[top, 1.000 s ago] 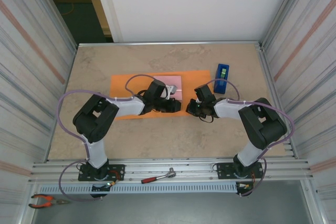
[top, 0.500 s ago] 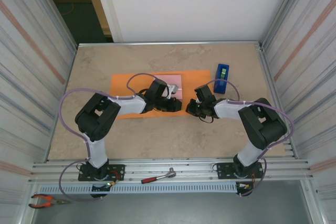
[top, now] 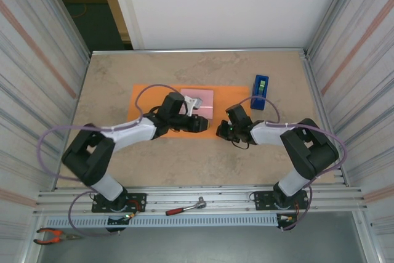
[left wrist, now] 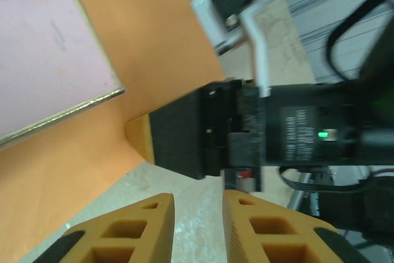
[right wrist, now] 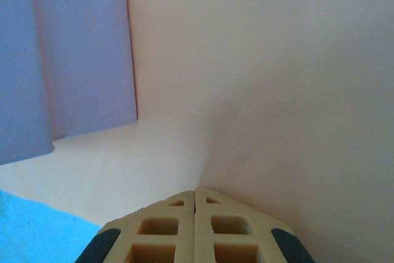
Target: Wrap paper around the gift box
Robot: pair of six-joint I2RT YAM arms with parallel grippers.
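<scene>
Both arms stretched low over mid-surface, left claw point(left wrist: 198, 223) slightly parted, right claw point(right wrist: 195, 207) pressed closed, tips facing each other.

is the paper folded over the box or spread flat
Spread, not folded over: the gift box lies uncovered on the paper, pink top showing.

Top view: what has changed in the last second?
The left arm's elbow swung leftward and back toward the near edge; the left hand opened slightly, holding nothing. The right hand stays shut on the corner of the paper. The gift box and the tape dispenser look unmoved.
</scene>
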